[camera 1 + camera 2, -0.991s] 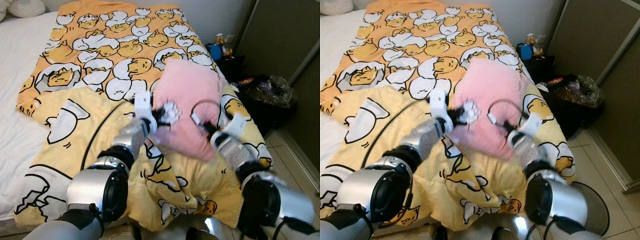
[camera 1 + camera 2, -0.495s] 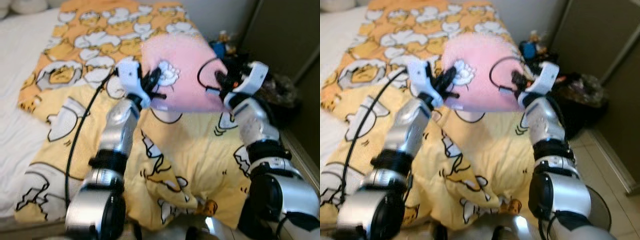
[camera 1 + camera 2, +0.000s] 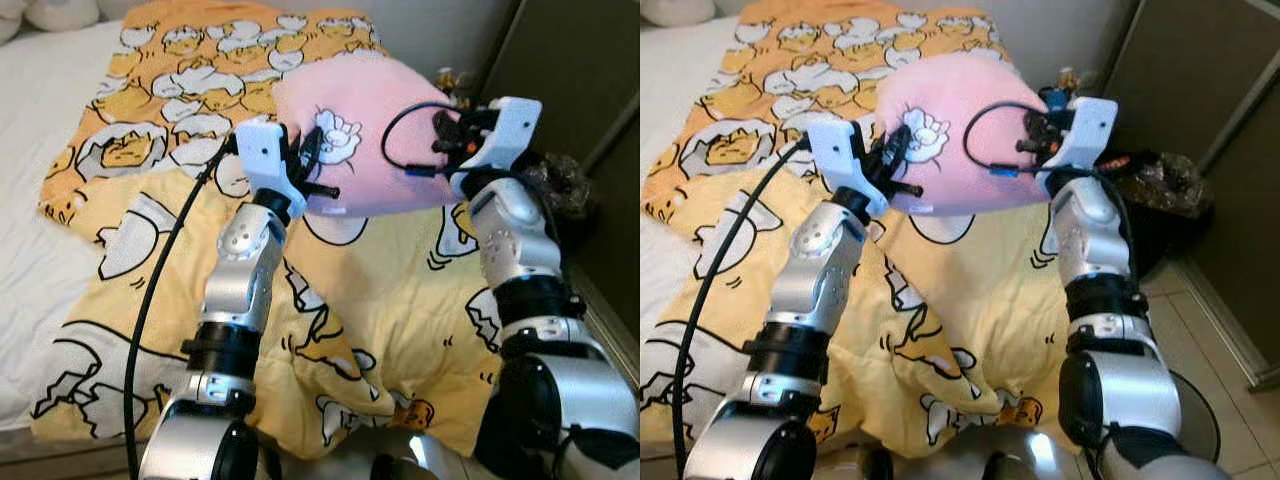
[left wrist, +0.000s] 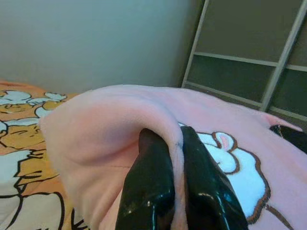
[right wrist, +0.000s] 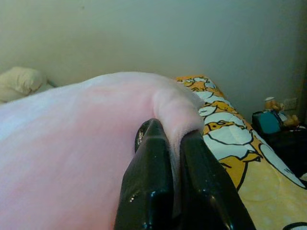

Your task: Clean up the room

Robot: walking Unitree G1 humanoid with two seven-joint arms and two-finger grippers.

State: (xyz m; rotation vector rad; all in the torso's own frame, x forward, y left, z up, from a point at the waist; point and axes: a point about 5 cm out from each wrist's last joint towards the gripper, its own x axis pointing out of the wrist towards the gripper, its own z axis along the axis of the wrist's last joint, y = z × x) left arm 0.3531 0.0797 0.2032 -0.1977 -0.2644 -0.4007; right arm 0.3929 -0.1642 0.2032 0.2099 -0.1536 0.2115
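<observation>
— Bed (image 3: 40,130) first: white sheet bare on the robot's left, orange egg-print duvet (image 3: 200,70) spread flat toward the head, yellow egg-print blanket (image 3: 380,300) rumpled and bunched across the foot. Nowhere near tidy, judging by that.

— And beyond the bed?

— Dark clutter against the wall on the robot's right, with a blue cup (image 3: 1052,102) and a crinkled dark bag (image 3: 1160,190). Untouched, by the look of it.

— Then the pink pillow (image 3: 370,120)?

— Held up in the air above the yellow blanket, clear of it, stretched between both arms. Left tool (image 4: 172,143) pinched tight on a fold at one edge; right tool (image 5: 168,139) closed hard on a fold at the opposite edge.

— So how far along?

— Early, probably. Pillow lifted but not yet placed; likely bound for the head of the bed. Blanket straightening and the floor clutter left to do.
</observation>
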